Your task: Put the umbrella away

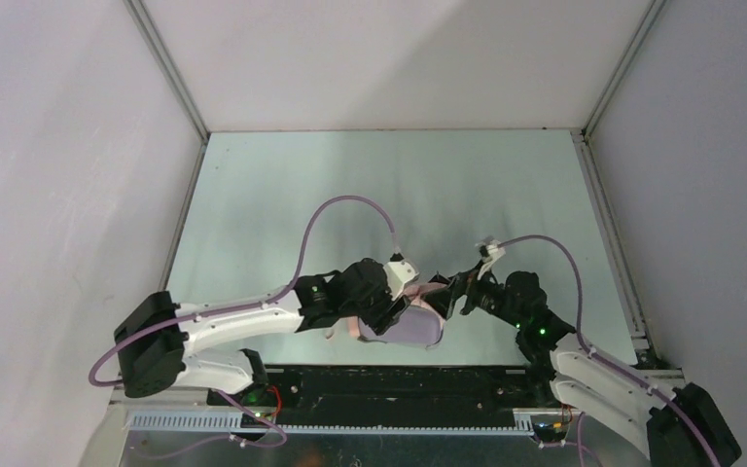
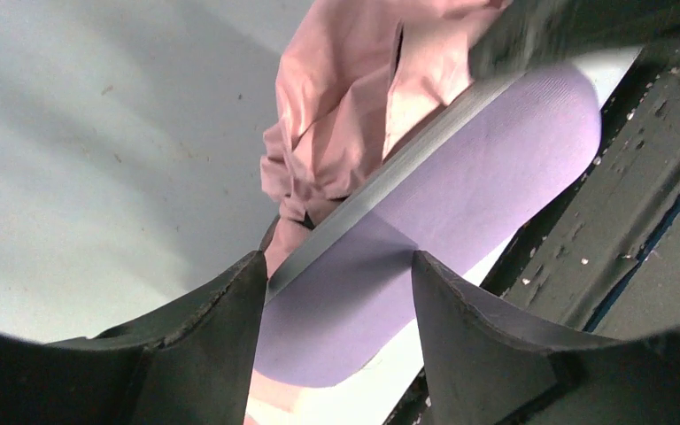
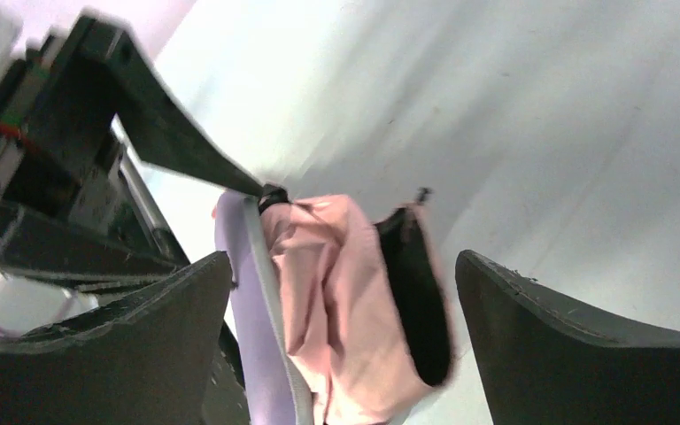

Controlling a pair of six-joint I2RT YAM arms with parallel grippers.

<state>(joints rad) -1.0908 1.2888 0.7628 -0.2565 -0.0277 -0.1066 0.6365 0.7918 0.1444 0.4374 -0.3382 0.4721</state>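
Note:
The umbrella (image 2: pixel 345 106) is a bundle of salmon-pink fabric lying against the open edge of a pale lilac hard case (image 2: pixel 460 177). My left gripper (image 2: pixel 336 257) is part open at the case's lilac shell, one finger at its grey zipper rim and the other on its face. In the top view the case (image 1: pixel 413 326) lies near the table's front edge under the left gripper (image 1: pixel 399 306), which hides most of the umbrella. My right gripper (image 1: pixel 447 292) faces it from the right. Its jaws stand wide open (image 3: pixel 341 257) around the umbrella (image 3: pixel 336 292) and case (image 3: pixel 248 328), touching neither.
A black frame rail (image 1: pixel 389 375) runs along the near table edge just in front of the case. Purple cables (image 1: pixel 336 209) arch over both arms. White walls close in the pale table (image 1: pixel 350 175) on three sides.

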